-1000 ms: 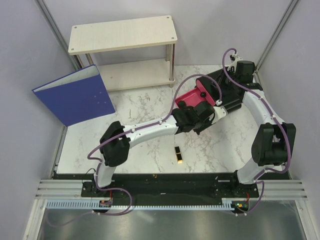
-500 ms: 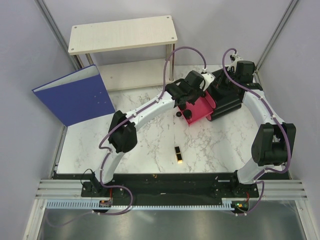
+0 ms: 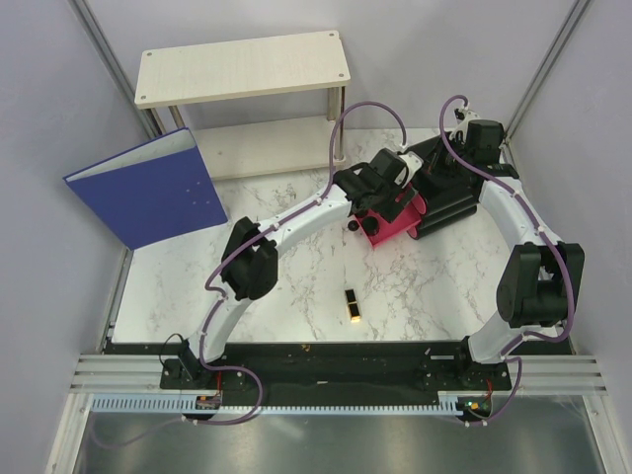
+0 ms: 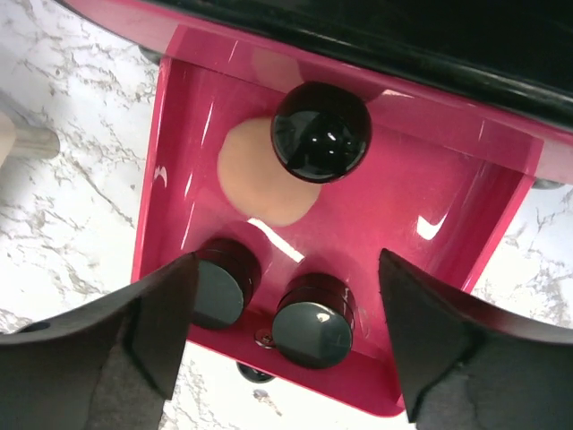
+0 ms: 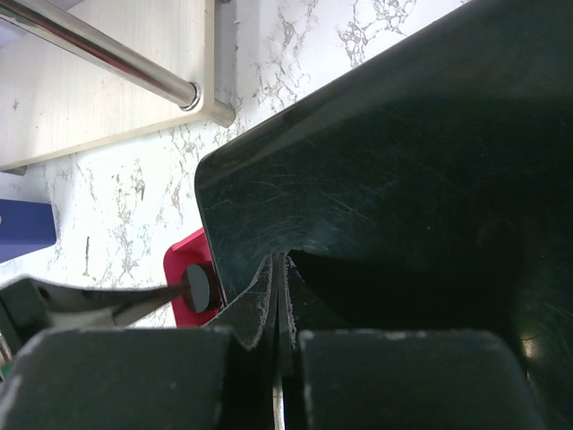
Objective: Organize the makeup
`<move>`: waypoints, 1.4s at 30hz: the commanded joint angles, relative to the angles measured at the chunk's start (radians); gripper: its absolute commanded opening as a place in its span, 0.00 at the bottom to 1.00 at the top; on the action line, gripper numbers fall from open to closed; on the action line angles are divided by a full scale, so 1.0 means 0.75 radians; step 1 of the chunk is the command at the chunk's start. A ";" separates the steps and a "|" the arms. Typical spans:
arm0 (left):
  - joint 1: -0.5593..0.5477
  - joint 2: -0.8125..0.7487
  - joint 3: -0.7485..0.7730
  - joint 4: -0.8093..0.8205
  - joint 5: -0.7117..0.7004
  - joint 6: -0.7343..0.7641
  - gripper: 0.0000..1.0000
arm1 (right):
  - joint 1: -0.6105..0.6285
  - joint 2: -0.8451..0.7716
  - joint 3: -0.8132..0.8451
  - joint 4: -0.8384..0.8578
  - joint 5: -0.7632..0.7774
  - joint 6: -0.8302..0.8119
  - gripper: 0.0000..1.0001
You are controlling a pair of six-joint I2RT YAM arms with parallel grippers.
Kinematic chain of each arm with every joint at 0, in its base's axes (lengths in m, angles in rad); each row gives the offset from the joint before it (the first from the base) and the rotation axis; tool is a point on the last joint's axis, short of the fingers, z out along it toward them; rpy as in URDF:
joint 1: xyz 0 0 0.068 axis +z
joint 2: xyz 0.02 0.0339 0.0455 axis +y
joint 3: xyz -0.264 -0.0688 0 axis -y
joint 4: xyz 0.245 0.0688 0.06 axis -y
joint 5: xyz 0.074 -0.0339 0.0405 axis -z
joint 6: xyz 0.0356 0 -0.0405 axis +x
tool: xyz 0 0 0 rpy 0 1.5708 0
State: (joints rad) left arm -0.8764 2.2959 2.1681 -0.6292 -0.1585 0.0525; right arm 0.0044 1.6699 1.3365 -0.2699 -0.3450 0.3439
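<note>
My left gripper (image 4: pixel 286 336) hangs open over the pulled-out pink drawer (image 4: pixel 430 193), nothing between its fingers. In the drawer lie a round peach puff (image 4: pixel 255 179), a glossy round black jar (image 4: pixel 320 132) and two dark round-topped pieces (image 4: pixel 224 282) (image 4: pixel 313 324) at the front wall. From above, the left gripper (image 3: pixel 380 193) covers most of the drawer (image 3: pixel 397 225). The black-and-gold lipstick (image 3: pixel 351 305) lies alone on the marble, nearer the arm bases. My right gripper (image 5: pixel 279 269) is shut, its fingertips at the top of the black organizer box (image 5: pixel 376 152).
The organizer box (image 3: pixel 444 193) stands at the right back of the marble table (image 3: pixel 286 286). A light wooden shelf unit (image 3: pixel 242 69) stands at the back, with a blue binder (image 3: pixel 148 188) leaning at the left. The drawer's black knob (image 5: pixel 199 288) faces the table's middle.
The left arm swung from the drawer's front to above the drawer, and its jaws went from shut to wide open. The right arm and the lipstick stayed put.
</note>
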 commanded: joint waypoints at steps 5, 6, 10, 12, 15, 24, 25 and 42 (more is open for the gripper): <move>0.005 -0.089 -0.001 -0.010 -0.124 -0.015 0.99 | 0.004 0.201 -0.199 -0.587 0.131 -0.072 0.00; 0.009 -0.130 -0.027 -0.012 -0.130 -0.003 0.99 | 0.004 0.199 -0.199 -0.587 0.131 -0.072 0.00; 0.027 -0.257 -0.150 -0.008 -0.085 0.061 0.99 | 0.004 0.201 -0.213 -0.577 0.123 -0.066 0.00; 0.050 -0.312 -0.264 0.002 -0.006 0.098 0.99 | 0.004 0.199 -0.215 -0.571 0.116 -0.062 0.00; 0.066 -0.427 -0.473 0.057 0.092 0.171 0.98 | 0.004 0.199 -0.213 -0.569 0.114 -0.062 0.00; 0.083 -0.617 -0.982 0.260 0.295 0.382 0.95 | 0.002 0.193 -0.221 -0.567 0.114 -0.062 0.00; 0.085 -0.613 -0.991 0.276 0.301 0.380 0.94 | 0.004 0.193 -0.221 -0.565 0.112 -0.062 0.00; 0.089 -0.335 -0.749 0.326 0.248 0.300 0.87 | 0.004 0.171 -0.219 -0.569 0.106 -0.060 0.00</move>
State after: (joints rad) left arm -0.8143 2.0045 1.5379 -0.4099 0.0521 0.2714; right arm 0.0036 1.6676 1.3167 -0.2310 -0.3634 0.3523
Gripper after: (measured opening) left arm 0.882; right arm 0.006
